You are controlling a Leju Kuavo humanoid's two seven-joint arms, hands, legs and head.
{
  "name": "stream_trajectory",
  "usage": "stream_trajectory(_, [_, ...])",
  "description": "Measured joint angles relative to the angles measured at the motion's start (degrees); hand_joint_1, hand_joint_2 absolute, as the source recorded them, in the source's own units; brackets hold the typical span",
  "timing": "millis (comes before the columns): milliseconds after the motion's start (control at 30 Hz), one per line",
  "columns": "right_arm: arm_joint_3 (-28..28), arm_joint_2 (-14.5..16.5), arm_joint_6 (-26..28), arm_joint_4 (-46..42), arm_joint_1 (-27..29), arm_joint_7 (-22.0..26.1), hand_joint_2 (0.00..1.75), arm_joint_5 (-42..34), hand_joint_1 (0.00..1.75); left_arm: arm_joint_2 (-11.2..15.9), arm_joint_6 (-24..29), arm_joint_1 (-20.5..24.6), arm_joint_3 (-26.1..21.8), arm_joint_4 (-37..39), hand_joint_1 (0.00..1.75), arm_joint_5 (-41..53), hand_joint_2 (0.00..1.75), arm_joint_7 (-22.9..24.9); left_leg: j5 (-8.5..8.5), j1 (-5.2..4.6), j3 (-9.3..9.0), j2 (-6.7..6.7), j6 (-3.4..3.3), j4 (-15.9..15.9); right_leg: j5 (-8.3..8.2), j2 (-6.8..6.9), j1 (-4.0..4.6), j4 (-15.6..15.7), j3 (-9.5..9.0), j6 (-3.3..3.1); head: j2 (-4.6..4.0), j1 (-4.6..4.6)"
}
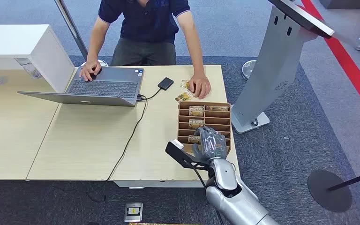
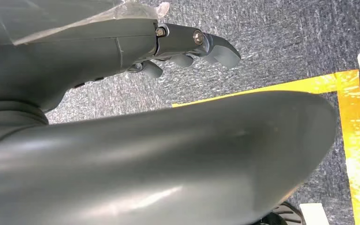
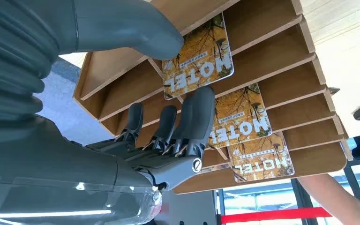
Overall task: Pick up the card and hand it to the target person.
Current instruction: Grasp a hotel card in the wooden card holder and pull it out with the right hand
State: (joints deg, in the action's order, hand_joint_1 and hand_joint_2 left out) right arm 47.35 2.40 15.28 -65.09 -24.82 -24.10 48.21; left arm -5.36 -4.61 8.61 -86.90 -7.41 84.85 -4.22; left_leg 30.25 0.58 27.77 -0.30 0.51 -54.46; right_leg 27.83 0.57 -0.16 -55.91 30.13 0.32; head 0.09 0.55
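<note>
From above the right hand [image 1: 211,143] covers the wooden card rack [image 1: 183,123], while its wrist camera shows parted, empty fingers [image 3: 194,117] bracketing a HOTEL card [image 3: 198,56].

Yellow-brown hotel cards printed "HOTEL" are standing on edge in the slots of a wooden card rack [image 1: 218,118] near the surface's edge; the nearest card [image 3: 198,54] is sitting between dividers; two more cards [image 1: 185,90] are lying flat beside the seated person [image 1: 145,26].
</note>
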Motion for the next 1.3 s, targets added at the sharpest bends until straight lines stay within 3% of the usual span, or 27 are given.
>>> stream_trajectory(667, [0.3, 0.8, 0.3, 2.6, -0.4, 0.2, 1.75, -0.1, 0.86, 0.0, 0.0, 0.0, 0.0, 0.0, 0.00, 0.0, 0.00, 0.0, 0.00, 0.00, -0.01, 0.01, 0.00, 0.0, 0.00, 0.00, 0.00, 0.0, 0.00, 0.00, 0.00, -0.01])
stream_trajectory(933, [0.3, 0.9, 0.6, 3.2, -0.7, 1.0, 1.75, -0.8, 1.15, 0.0, -0.1, 0.0, 0.0, 0.0, 0.00, 0.1, 0.00, 0.0, 0.00, 0.00, -0.02, 0.01, 0.00, 0.0, -0.01, 0.00, 0.00, 0.0, -0.01, 0.00, 0.00, -0.01])
stream_trajectory(1300, [0.3, 0.9, 1.0, 3.3, -0.8, 1.2, 1.75, -0.9, 1.25, 0.0, 0.1, 0.0, 0.0, 0.0, 0.00, 0.6, 0.00, 0.0, 0.00, 0.00, -0.03, 0.01, 0.00, 0.0, 0.00, 0.00, 0.00, 0.0, -0.02, 0.00, 0.00, -0.02])
